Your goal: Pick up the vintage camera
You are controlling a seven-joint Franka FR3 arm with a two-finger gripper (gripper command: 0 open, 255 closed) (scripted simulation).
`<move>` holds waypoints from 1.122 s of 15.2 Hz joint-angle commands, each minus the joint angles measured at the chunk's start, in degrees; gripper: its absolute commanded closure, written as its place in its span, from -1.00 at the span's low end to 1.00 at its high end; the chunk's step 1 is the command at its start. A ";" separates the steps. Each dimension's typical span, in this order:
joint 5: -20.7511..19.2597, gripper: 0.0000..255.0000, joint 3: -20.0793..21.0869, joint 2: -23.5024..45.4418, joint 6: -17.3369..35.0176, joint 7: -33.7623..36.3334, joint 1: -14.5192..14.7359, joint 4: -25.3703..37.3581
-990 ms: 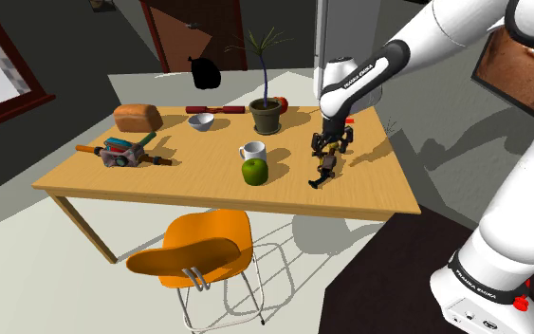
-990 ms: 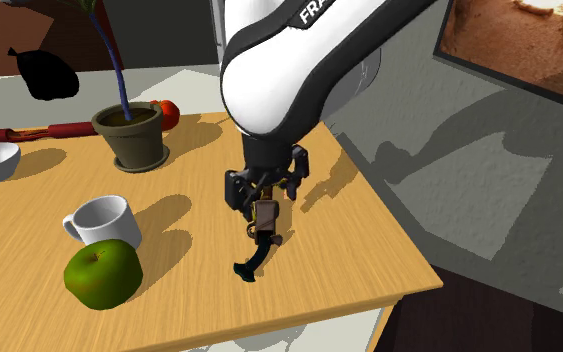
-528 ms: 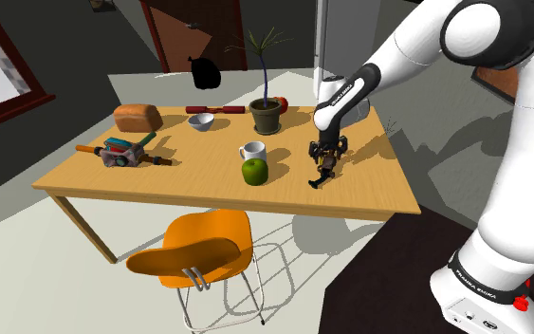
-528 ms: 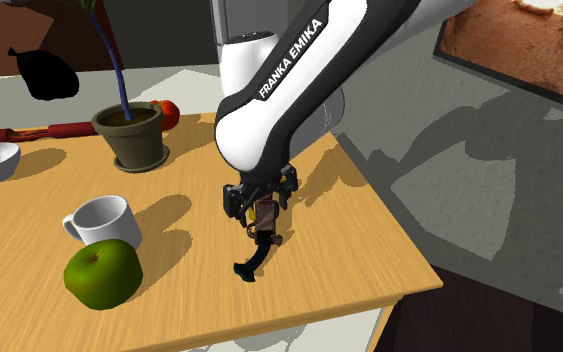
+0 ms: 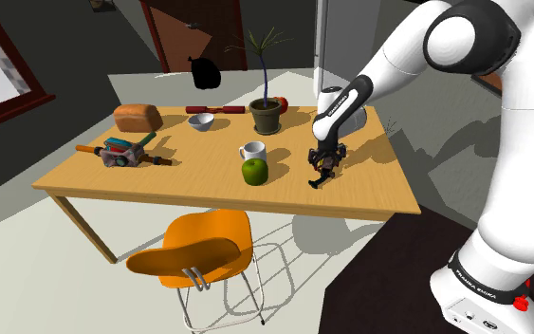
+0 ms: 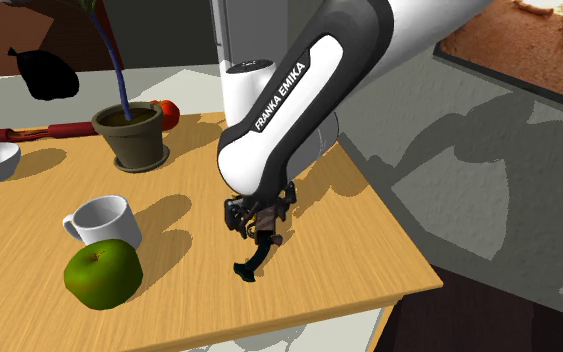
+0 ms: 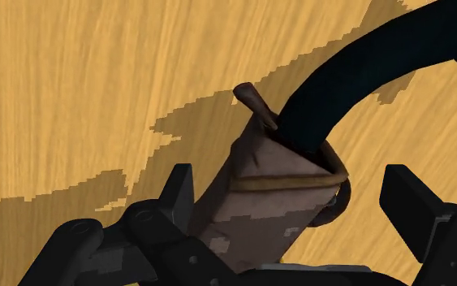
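Straddling the vintage camera (image 7: 263,191), the gripper (image 7: 291,188) hangs with fingers (image 7: 417,215) wide, one just beside the brown body, the other apart, nothing clasped. The camera stands on the table (image 6: 359,250) directly below the gripper, long axis running up between the fingers, black strap (image 7: 364,73) curling away. The arm (image 6: 289,100) slopes down, wrist near vertical

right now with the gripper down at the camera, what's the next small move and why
Probably close the fingers. In the wrist view the gripper is open with the brown camera between its fingers, and one finger stands clear of it, so nothing is held yet. The camera sits on the wooden table; lift only after a firm clasp.
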 commanded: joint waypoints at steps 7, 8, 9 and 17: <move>-0.02 1.00 -0.01 0.24 0.30 0.01 0.00 -0.03; -0.03 1.00 -0.01 0.23 0.27 0.05 0.03 -0.01; -0.03 1.00 0.00 0.23 0.17 0.08 0.05 0.09; -0.06 1.00 -0.07 -3.87 -4.15 -0.16 0.01 0.31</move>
